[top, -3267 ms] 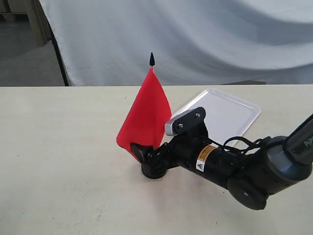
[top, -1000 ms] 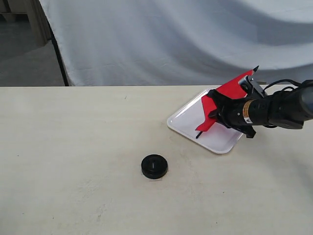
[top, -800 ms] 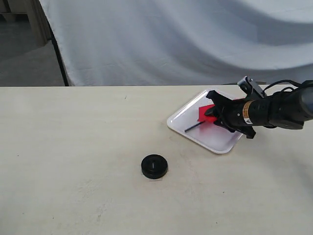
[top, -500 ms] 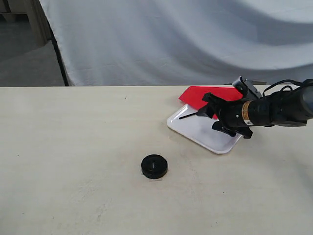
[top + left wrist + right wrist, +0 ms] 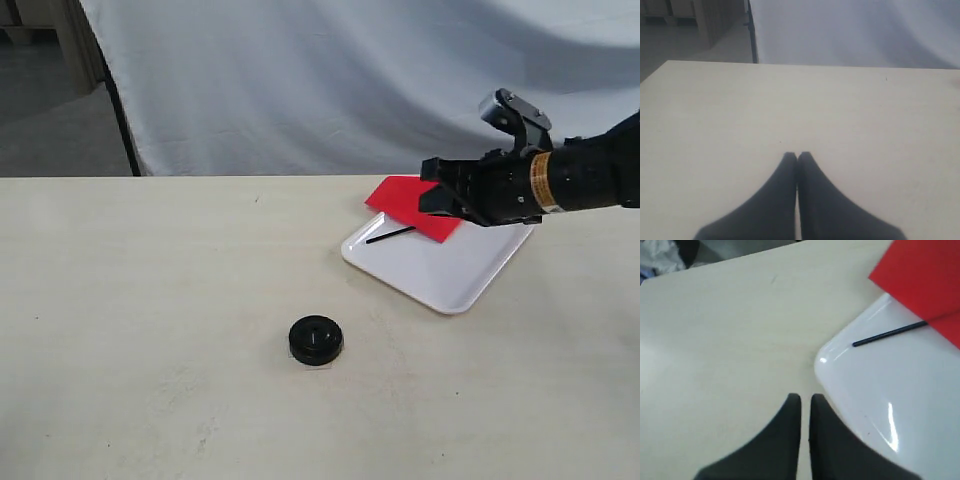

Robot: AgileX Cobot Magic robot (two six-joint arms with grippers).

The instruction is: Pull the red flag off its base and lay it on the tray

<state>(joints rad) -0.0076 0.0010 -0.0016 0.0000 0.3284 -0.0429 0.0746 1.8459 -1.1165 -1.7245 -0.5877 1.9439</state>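
The red flag (image 5: 413, 204) lies flat on the far left corner of the white tray (image 5: 455, 272), its cloth hanging over the rim and its black stick (image 5: 390, 235) resting on the tray floor. The right wrist view shows the flag (image 5: 925, 275), stick (image 5: 890, 334) and tray (image 5: 900, 390) too. My right gripper (image 5: 432, 196) (image 5: 805, 399) hovers above the flag, jaws nearly together with only a thin slit, holding nothing. The black round base (image 5: 316, 340) sits alone on the table, well left of the tray. My left gripper (image 5: 797, 156) is shut over bare tabletop.
A white cloth backdrop (image 5: 380, 80) hangs behind the beige table (image 5: 150, 300). The table's back edge runs just behind the tray. A dark pole (image 5: 120, 120) stands at the back left.
The right gripper carried the flag from the base to the tray, laid it down flat, let go, then rose up and back. The base stayed in place.
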